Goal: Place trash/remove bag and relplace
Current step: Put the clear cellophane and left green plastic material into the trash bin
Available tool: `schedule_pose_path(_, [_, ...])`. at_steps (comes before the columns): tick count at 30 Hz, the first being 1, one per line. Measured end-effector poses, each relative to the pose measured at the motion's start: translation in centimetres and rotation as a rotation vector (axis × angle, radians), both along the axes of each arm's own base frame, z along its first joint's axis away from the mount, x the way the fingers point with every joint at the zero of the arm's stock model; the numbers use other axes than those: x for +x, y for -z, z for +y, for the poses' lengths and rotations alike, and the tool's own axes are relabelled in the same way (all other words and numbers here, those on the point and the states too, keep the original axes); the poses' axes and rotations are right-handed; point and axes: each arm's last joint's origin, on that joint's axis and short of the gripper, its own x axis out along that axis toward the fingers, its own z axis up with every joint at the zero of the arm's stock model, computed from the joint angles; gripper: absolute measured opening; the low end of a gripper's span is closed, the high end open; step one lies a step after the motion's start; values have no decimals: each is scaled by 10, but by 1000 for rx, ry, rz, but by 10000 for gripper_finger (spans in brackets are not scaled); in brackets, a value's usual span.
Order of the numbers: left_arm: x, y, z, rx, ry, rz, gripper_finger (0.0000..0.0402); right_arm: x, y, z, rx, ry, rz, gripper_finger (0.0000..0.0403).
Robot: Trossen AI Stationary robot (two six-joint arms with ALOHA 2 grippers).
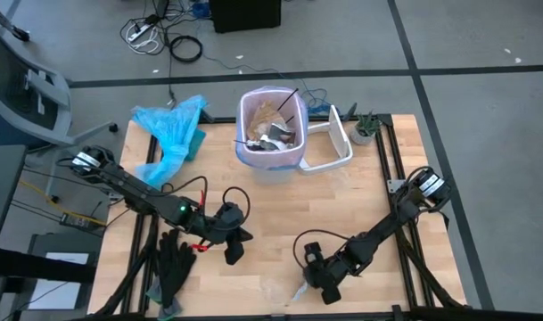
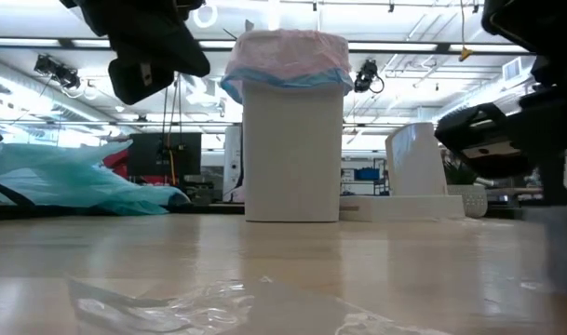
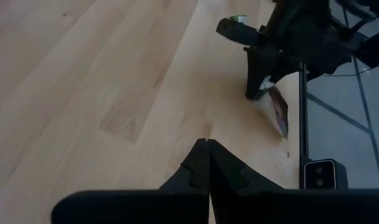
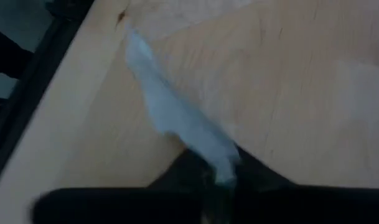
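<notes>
A white bin (image 1: 271, 134) stands at the table's far middle. The pink bag (image 2: 288, 51) lines it, folded over the rim, and trash scraps (image 1: 275, 125) lie inside. A strip of clear plastic film (image 4: 170, 112) lies near the table's near edge, by my right gripper (image 1: 321, 287); the low view shows the clear plastic film (image 2: 185, 302) in its foreground. My right gripper (image 4: 219, 186) is closing on the strip's end. My left gripper (image 3: 208, 146) is shut on nothing and hangs above bare wood left of the middle, as the high view of the left gripper (image 1: 233, 251) shows. My right gripper has one end of the film strip (image 4: 219, 163) between its two closing fingers, slanting down from above. The rest of the strip runs away from the fingers over the wood toward the table's near edge and lies on the table.
A light-blue plastic bag (image 1: 173, 129) lies at the far left corner. The bin's white lid (image 1: 335, 143) and a small potted plant (image 1: 366, 127) sit right of the bin. Black gloves (image 1: 173, 263) lie near the front left. Bare wood stretches between the arms and the bin.
</notes>
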Motion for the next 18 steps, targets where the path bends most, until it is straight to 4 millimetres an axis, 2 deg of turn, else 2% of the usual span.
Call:
schedule_pose_path(1, [0,0,0,-1,0,-2,1,0,-1,0,22,5,11,16])
schedule_pose_path(4, [0,0,0,1,2,-4,1,0,-6,-3,70,41,35,13])
schedule_pose_path(8, [0,0,0,23,19,-6,1,-4,-28,-14,93,62,56,5])
schedule_pose_path(14, [0,0,0,112,86,-16,1,-5,-88,-43,73,157,118,4])
schedule_pose_path(18, [1,0,2,185,135,-21,1,5,-129,-55,46,156,111,3])
